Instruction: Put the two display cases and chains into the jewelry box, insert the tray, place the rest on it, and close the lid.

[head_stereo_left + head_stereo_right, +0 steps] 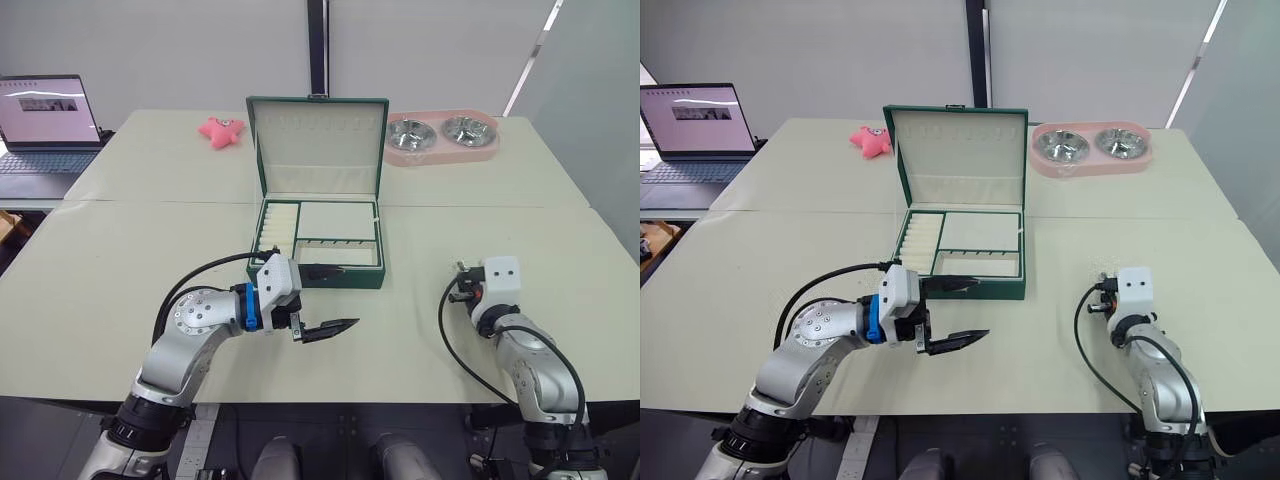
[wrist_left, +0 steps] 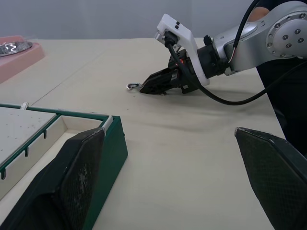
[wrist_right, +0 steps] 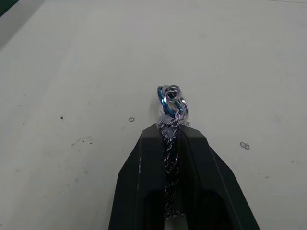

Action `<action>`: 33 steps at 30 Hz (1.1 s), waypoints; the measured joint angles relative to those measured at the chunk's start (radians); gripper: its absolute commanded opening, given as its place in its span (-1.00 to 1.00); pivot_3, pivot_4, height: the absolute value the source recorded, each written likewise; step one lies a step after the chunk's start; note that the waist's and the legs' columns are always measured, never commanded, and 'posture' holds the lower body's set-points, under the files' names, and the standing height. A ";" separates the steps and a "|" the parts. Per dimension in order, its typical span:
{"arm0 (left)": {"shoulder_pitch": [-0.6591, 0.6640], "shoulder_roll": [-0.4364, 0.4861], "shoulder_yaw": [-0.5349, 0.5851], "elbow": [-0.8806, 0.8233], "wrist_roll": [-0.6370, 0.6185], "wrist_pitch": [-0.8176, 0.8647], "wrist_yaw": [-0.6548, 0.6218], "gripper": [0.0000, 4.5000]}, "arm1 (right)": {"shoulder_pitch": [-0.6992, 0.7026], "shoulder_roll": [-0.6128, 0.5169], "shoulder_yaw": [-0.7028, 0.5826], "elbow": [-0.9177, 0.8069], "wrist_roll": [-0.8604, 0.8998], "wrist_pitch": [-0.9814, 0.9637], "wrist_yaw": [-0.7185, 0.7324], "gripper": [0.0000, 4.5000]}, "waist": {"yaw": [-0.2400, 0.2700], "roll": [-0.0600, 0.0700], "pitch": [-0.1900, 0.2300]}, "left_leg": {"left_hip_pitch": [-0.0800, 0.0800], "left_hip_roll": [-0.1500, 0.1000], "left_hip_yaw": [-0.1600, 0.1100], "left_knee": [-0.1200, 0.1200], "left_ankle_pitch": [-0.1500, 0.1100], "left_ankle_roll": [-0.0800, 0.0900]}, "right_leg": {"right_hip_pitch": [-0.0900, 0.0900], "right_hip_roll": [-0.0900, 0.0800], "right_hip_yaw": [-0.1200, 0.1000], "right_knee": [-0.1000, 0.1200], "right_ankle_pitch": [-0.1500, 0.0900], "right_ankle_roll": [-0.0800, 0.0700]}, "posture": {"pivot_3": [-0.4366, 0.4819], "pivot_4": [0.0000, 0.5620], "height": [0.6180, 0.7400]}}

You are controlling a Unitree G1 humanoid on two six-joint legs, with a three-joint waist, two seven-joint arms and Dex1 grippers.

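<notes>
Two grippers are in view, both referenced to the jewelry box (image 1: 320,245), which stands open at the middle of the tabletop (image 1: 120,260) with its lid (image 1: 318,145) upright at the rear. The tray (image 1: 322,233) sits seated inside the box. Left gripper (image 1: 330,300): positioned at the front face of the box, jaws spread wide, holding nothing; one finger (image 2: 72,182) is near the middle of the box's front side. Right gripper (image 2: 148,88): well to the right of the box, jaws clamped together on a chain (image 3: 170,143), whose ring end (image 3: 172,103) protrudes past the fingertips just above the tabletop. Display cases cannot be made out.
</notes>
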 measured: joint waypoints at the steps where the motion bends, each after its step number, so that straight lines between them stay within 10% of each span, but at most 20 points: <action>1: 0.000 -0.008 0.000 0.011 0.003 -0.013 0.000 1.00 | 0.000 0.001 -0.001 0.001 0.000 0.000 0.000 -0.95 | 0.000 0.000 0.000 | 0.000 0.000 0.000 0.000 0.000 0.000 | 0.000 0.000 0.000 0.000 0.000 0.000 | -0.05 -0.47 1.00; 33: 0.054 -0.029 0.067 -0.009 -0.009 0.011 0.068 1.00 | -0.206 -0.108 0.034 -0.090 0.163 0.123 0.256 -0.95 | 0.002 0.002 0.001 | -0.002 0.000 0.000 0.000 0.000 0.000 | -0.002 0.000 0.000 0.000 0.000 0.000 | -0.05 -0.47 1.00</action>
